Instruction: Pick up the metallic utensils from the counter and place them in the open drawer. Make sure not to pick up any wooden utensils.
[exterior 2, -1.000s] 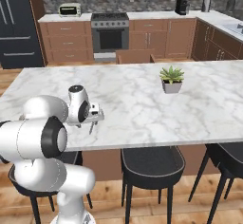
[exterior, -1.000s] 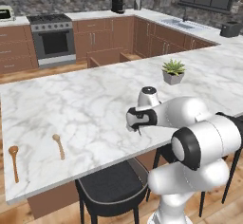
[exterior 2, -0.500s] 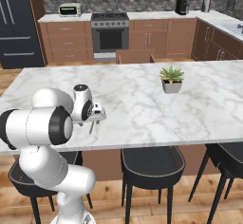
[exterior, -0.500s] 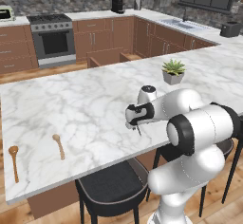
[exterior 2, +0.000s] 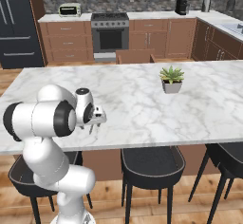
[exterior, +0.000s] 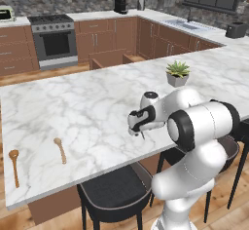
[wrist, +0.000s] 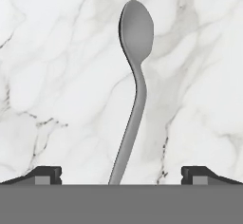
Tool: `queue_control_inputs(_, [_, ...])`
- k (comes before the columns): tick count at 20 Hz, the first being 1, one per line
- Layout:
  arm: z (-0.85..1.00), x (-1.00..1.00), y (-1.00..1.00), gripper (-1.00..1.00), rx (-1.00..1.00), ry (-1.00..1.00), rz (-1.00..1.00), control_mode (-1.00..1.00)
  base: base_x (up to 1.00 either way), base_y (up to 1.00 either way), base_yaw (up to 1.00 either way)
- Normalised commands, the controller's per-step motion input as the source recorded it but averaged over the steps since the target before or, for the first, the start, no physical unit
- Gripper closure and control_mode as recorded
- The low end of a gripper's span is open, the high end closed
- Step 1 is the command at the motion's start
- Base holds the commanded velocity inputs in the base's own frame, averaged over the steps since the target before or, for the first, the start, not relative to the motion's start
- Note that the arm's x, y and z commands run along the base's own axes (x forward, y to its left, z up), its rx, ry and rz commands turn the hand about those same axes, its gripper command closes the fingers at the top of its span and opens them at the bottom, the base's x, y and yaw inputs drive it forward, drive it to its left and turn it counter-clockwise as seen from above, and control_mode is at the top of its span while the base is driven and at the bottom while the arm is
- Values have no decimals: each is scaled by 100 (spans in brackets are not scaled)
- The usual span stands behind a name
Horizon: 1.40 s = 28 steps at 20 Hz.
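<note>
Two dark fingertips (wrist: 45, 173) stand wide apart at the bottom of the hand view, so the white arm's two-finger gripper (wrist: 121, 174) is open and holds nothing. Between them lies the small all-grey metal spoon (wrist: 134, 80), flat on the white marble counter with grey veining (wrist: 57, 76), its handle running toward the gripper and its oval bowl at the far end. In the left base view the gripper (exterior: 138, 129) hangs low over the counter (exterior: 73, 107) near its front edge, pointing down. Far to the left on the same slab lie two light-brown wooden spoons, one (exterior: 60, 149) nearer the arm and the other (exterior: 14, 164) by the counter's left end, well apart from the gripper. A small green potted plant (exterior: 177, 73) stands farther back on the counter. The right base view shows the gripper (exterior 2: 95, 119) just above the counter (exterior 2: 142, 99).
</note>
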Motion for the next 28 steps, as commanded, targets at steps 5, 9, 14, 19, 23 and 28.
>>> queue_control_inputs(5, [-10, 27, 0, -100, 0, 0, 0, -100, 0, 0, 0])
queue_control_inputs(9, [0, 31, 0, -100, 0, 0, 0, -100, 0, 0, 0])
queue_control_inputs(14, [0, 31, 1, -100, 0, 0, 0, -100, 0, 0, 0])
queue_control_inputs(19, [-2, 20, 3, -100, 0, 0, 0, -100, 0, 0, 0])
queue_control_inputs(23, [-22, 0, 0, -100, 0, 0, 0, -100, 0, 0, 0])
queue_control_inputs(28, [-34, 0, 0, -100, 0, 0, 0, -100, 0, 0, 0])
